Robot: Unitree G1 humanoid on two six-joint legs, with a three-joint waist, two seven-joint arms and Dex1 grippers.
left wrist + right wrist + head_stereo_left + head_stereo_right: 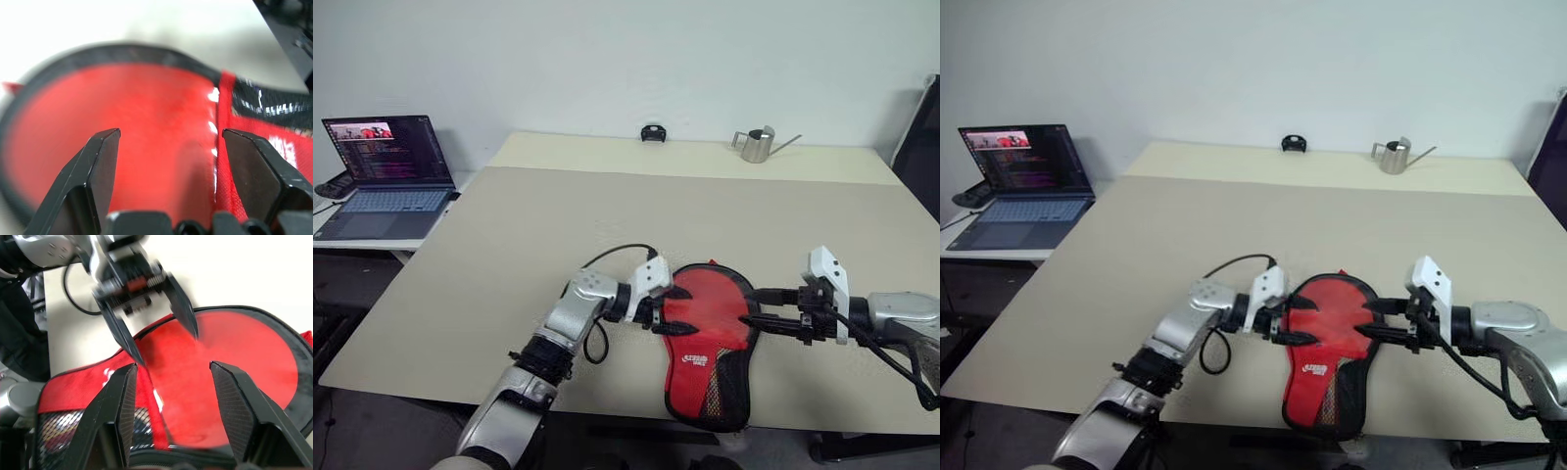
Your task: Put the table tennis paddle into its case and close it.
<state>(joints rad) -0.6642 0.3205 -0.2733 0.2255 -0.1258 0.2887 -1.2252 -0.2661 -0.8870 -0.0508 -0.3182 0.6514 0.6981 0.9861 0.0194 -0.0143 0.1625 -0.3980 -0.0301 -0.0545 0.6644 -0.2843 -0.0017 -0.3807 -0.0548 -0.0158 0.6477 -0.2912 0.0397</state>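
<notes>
1. In the head views, we see the case (707, 345) on the near part of the counter (509, 255), its long axis running near to far: round end far, mesh-pocket end at the near edge. The table tennis paddle (705, 305) shows as a red face under the clear window of the round end. Our left gripper (668, 311) comes in from the left and our right gripper (762, 311) from the right, both at the round end and about equally near. A laptop (386, 176) sits far left, a watering can (759, 144) far right.
2. In the left wrist view, our left gripper's fingers (98, 161) stand apart over the red face, clamped on nothing.
3. In the right wrist view, our right gripper's fingers (122, 401) are also apart and empty, facing the left gripper across the case's black rim.
</notes>
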